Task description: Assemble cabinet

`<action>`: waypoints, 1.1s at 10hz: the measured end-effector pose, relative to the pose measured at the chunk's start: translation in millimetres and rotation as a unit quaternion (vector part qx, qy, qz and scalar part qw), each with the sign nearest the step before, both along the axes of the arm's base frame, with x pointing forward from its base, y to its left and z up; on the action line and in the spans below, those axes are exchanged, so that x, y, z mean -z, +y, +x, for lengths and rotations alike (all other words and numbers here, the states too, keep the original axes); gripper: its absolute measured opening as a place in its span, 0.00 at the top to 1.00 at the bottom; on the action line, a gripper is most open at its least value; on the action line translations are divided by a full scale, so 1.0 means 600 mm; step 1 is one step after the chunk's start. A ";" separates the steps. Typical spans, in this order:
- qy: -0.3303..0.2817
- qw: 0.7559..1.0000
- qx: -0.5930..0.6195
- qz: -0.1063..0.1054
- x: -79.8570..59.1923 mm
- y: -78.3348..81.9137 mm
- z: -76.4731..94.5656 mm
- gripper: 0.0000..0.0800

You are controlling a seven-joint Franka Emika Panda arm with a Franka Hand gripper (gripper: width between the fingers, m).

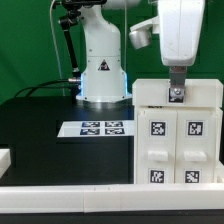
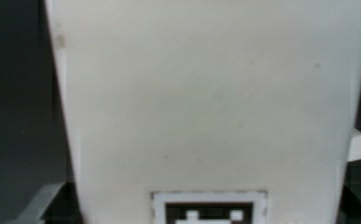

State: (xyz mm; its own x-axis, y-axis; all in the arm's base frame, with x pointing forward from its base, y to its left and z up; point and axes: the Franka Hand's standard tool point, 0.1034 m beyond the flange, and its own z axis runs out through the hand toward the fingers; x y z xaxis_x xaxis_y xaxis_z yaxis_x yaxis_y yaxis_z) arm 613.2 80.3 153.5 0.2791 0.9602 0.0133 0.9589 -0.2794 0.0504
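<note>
The cabinet (image 1: 175, 135) is a big white box with square black-and-white tags on its front. It stands on the black table at the exterior view's right. My gripper (image 1: 176, 92) reaches straight down onto the cabinet's top edge, where a small tag shows. In the wrist view the cabinet's white surface (image 2: 203, 100) fills the picture, with a tag (image 2: 212, 208) at its near end. A grey finger (image 2: 45, 205) shows beside the white surface. The frames do not show whether the jaws press on it.
The marker board (image 1: 100, 128) lies flat in the middle of the table in front of the arm's base (image 1: 101, 75). A small white part (image 1: 5, 158) sits at the exterior view's left edge. A white rail (image 1: 70, 198) runs along the front.
</note>
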 end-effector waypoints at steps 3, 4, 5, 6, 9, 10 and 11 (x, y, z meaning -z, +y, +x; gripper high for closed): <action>0.000 0.998 0.068 0.005 0.001 -0.001 0.000 0.30; -0.007 0.993 0.120 0.010 0.001 -0.001 0.000 0.30; -0.014 0.984 0.176 0.016 0.001 0.000 -0.001 0.30; -0.016 0.977 0.213 0.019 0.001 0.001 -0.001 0.30; -0.022 0.928 0.370 0.034 0.001 0.005 0.001 0.30; -0.022 0.901 0.431 0.039 0.002 0.006 0.002 0.30; -0.022 0.875 0.482 0.043 0.002 0.007 0.002 0.30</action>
State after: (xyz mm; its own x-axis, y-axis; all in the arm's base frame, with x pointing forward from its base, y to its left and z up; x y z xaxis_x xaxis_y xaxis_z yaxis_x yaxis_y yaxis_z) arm 614.4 84.3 152.5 0.9559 0.2744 0.1048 0.2738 -0.9616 0.0199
